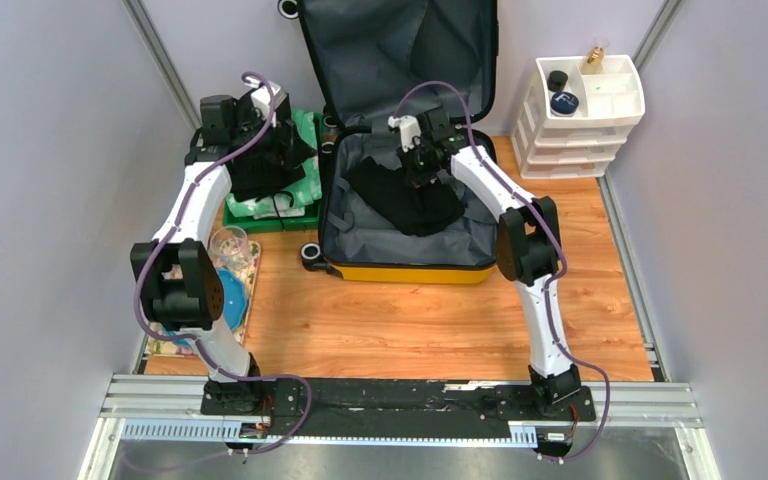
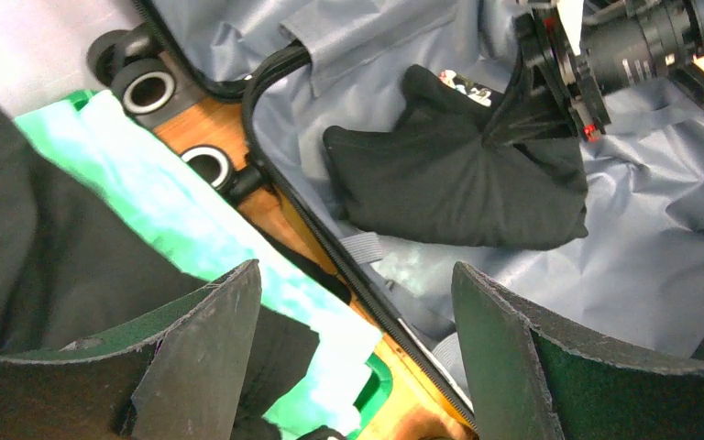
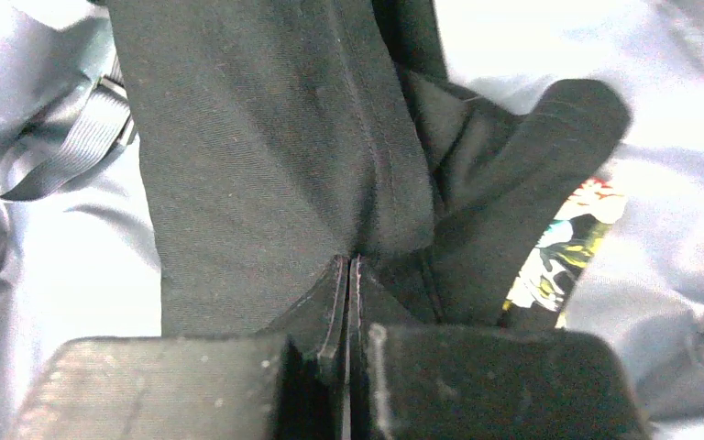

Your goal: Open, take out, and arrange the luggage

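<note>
Right gripper (image 3: 348, 268) clenched tight, pads (image 3: 316, 307) pressed together on a pinched ridge of the black garment (image 3: 266, 137), cloth drawn up into a peak at the fingertips. Just right of the pinch in the wrist view, a strip of floral print (image 3: 559, 247) peeking out from under a black fold. Grey webbing strap (image 3: 82, 137) lying on the lining at the upper left of that view, running up to the garment's edge. Garment spread in the lower half of the luggage (image 1: 410, 272), resting on the dark grey lining (image 2: 642, 238), toward the middle and far part of the shell. Luggage lying open on the wooden table (image 1: 410, 330), yellow shell showing along the near edge, lid (image 1: 400, 50) standing up against the back wall, black wheels (image 1: 312, 255) on the left side. Left gripper (image 2: 356, 270) spread wide, nothing between the fingers (image 2: 211, 339); poised over the green tray (image 1: 260, 222) just left of the luggage, above a dark cloth (image 1: 260, 175) piled on a green-and-white sheet (image 2: 147, 202). Tray close against the wheeled side of the luggage; touching or not, cannot tell. Farther out, to the right of the lid, a white drawer unit (image 1: 580, 120) with a small bottle (image 1: 592, 60) and a round dark tin (image 1: 564, 102) on top. At the left table edge, beside the left arm, a clear glass (image 1: 228, 243) and a blue plate (image 1: 232, 300) on a patterned mat.
</note>
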Robot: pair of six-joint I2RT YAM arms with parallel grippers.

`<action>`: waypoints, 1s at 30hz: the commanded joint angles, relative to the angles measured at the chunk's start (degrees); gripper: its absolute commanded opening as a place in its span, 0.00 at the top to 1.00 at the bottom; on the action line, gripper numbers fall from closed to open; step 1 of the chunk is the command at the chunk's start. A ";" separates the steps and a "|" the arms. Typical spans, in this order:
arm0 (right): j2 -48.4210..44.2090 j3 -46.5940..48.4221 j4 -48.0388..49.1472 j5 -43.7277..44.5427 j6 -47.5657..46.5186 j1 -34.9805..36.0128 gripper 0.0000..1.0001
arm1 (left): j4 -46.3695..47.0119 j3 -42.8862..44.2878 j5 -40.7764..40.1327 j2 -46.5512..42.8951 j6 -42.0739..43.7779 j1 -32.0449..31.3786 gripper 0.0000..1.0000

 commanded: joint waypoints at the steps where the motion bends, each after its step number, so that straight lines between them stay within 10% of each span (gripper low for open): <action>1: -4.45 1.78 2.82 0.96 1.39 -1.51 1.00 | 0.17 0.37 1.53 -1.07 1.68 -1.25 0.16; 13: -15.60 -10.42 6.42 10.17 4.74 -7.57 1.00 | -0.98 -1.56 0.83 -0.63 2.65 -3.87 0.16; 30: -5.85 -11.84 4.57 16.87 0.16 -6.96 1.00 | 21.78 -2.62 -17.44 17.28 -39.70 -22.52 0.15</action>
